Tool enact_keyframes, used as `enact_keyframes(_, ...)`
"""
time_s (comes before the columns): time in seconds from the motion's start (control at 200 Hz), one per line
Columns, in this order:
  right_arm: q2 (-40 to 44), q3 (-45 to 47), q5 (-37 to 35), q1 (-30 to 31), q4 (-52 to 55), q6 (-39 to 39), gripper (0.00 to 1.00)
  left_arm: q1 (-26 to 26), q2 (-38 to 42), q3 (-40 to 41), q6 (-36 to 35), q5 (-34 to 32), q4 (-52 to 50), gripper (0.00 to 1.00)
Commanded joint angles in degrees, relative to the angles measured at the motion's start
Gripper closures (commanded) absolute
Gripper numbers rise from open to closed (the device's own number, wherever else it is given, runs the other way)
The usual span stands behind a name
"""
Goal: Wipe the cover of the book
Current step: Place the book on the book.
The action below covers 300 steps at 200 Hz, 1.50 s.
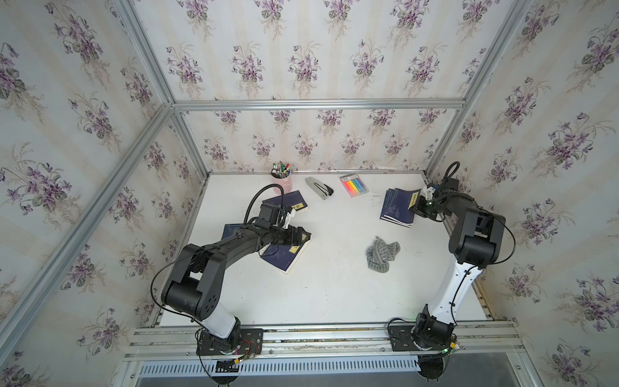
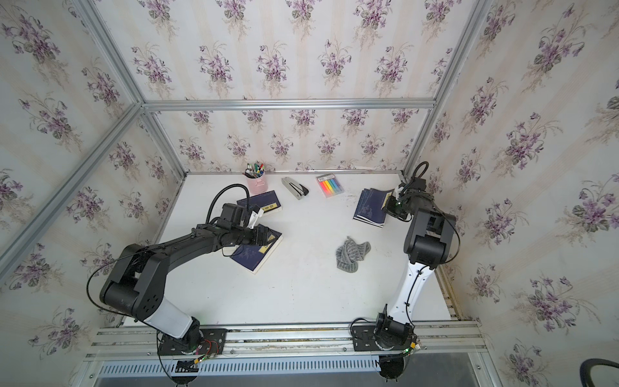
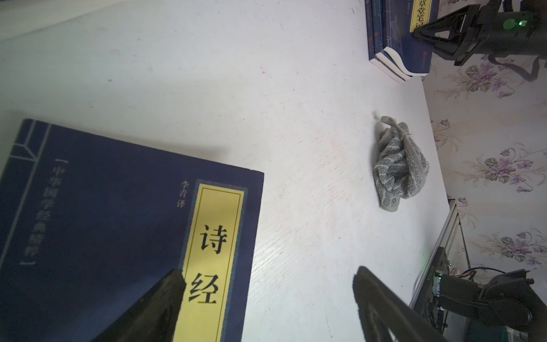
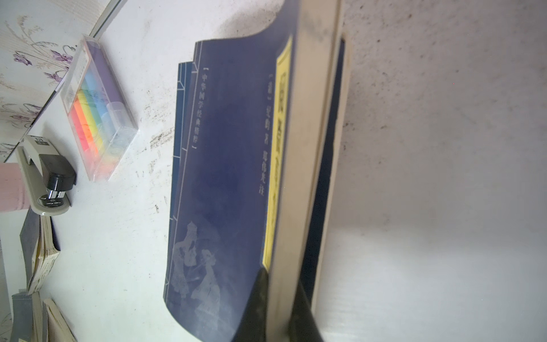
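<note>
A grey striped cloth [image 1: 382, 253] lies crumpled on the white table [image 1: 335, 284], right of centre, with nothing touching it. My right gripper [image 1: 415, 209] is at the back right, shut on the edge of the top blue book [image 1: 398, 207] of a small stack. In the right wrist view its fingers [image 4: 260, 299] pinch that book's page edge beside the yellow title label, and the cover [image 4: 225, 165] bows. My left gripper [image 1: 303, 235] hangs open over the corner of another blue book [image 1: 284, 256]. One finger [image 3: 171, 287] is above its cover [image 3: 118, 222], the other above bare table.
Along the back stand a pink pen cup [image 1: 280, 181], a grey stapler [image 1: 319, 188] and a clear box of coloured highlighters [image 1: 354, 185]. Another blue book [image 1: 289, 202] lies behind the left arm, and one [image 1: 231, 231] is partly under it. Metal rails edge the table.
</note>
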<state>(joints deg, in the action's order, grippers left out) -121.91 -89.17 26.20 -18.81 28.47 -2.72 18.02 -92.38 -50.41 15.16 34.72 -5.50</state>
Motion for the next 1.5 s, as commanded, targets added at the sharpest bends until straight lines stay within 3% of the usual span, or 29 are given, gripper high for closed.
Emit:
enact_keyframes(0.0, -0.2, 0.3, -2.6, 0.0, 1.4, 2.1, 1.0, -0.1, -0.1, -0.2, -0.1, 0.6, 1.4, 0.1)
enact_keyframes(1.024, -4.0, -5.1, -7.4, 2.9, 7.0, 6.4, 1.0, -0.5, -1.0, -0.4, 0.1, 1.6, 1.7, 0.09)
enact_keyframes(1.494, 0.5, -3.9, -14.0, 2.9, 6.8, 3.3, 0.59, -0.6, -1.2, -0.5, -0.2, 0.9, 1.1, 0.09)
